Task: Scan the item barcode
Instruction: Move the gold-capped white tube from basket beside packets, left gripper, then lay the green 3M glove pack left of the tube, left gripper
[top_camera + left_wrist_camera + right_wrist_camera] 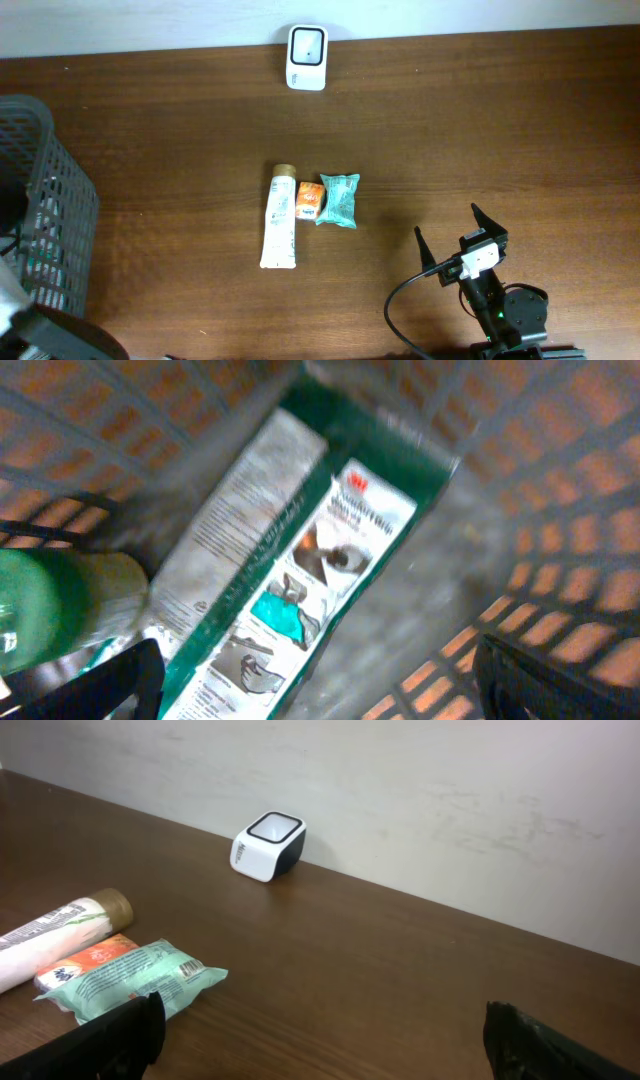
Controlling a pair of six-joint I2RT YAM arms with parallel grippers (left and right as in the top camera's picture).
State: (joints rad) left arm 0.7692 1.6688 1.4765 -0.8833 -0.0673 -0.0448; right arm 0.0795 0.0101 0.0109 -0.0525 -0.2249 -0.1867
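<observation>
Dark wooden table (150, 130), white scanner (306, 44) at 12 o'clock, tube (280, 218), orange packet (309, 200) and teal packet (338, 199) side by side at centre, right gripper (453, 232) spread at 4 o'clock, left gripper (320, 695) spread over green box (300, 560) in basket (60, 190) at 9 o'clock

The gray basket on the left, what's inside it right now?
A green 3M package lies on the basket floor, with a green rounded item next to it. Whatever is under the package is covered, and the blur hides what the rounded item is.
</observation>
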